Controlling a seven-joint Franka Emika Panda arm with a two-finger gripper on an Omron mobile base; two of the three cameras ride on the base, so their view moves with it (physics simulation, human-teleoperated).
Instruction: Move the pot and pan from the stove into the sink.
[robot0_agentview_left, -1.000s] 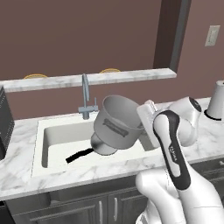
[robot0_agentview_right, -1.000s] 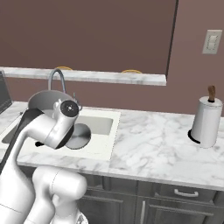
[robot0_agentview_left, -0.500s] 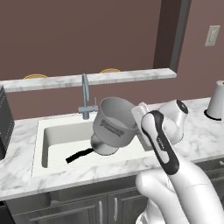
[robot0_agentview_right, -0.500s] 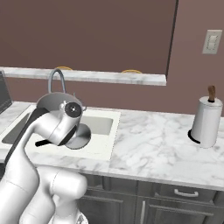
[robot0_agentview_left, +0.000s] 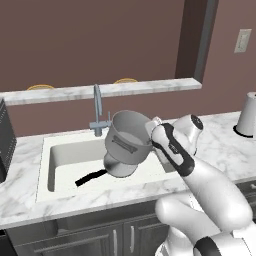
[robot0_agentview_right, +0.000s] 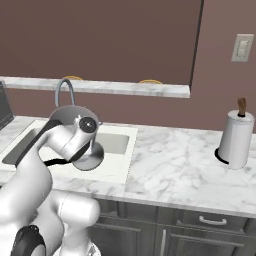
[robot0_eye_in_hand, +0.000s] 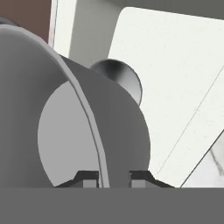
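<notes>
While clamped by its rim, the deep grey metal pot (robot0_agentview_left: 128, 135) hangs tilted over the off-white sink (robot0_agentview_left: 60, 159).
Gripper (robot0_eye_in_hand: 113, 178) fingers pinch the pot wall; a black-handled silver pan (robot0_agentview_left: 107, 169) lies below.

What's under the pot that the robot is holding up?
Under the pot is the sink, with the pan lying in it, black handle sticking out left. The pot hides part of the pan and the sink floor behind it.

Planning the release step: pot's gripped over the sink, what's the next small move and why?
Probably lower it straight down. The gripper is shut on the pot rim, holding it tilted above the sink basin, where the pan already lies; releasing from here would drop it.
</notes>
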